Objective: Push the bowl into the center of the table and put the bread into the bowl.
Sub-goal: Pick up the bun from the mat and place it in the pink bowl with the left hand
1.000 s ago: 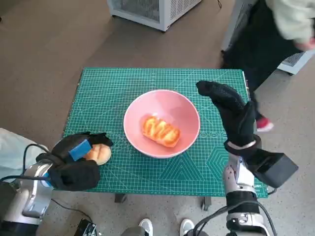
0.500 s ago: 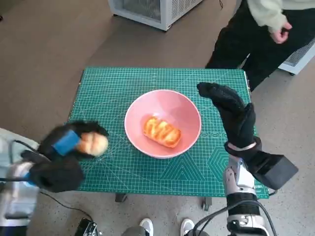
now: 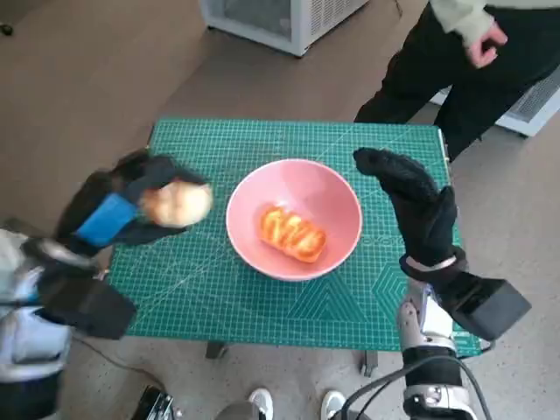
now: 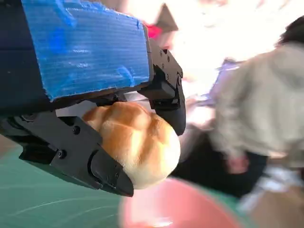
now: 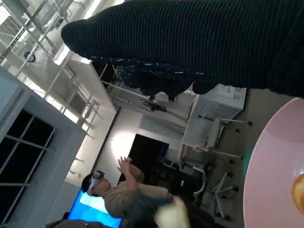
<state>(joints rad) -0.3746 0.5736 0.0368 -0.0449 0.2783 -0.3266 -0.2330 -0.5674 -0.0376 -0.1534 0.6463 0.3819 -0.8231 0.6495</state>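
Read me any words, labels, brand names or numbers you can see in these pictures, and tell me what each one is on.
No text can be read anywhere.
Green cutting mat: printed grid lines and marks near its right side, too small to read.
Blue tape on the left hand: plain, no writing.
Pink bowl, both breads: unmarked.
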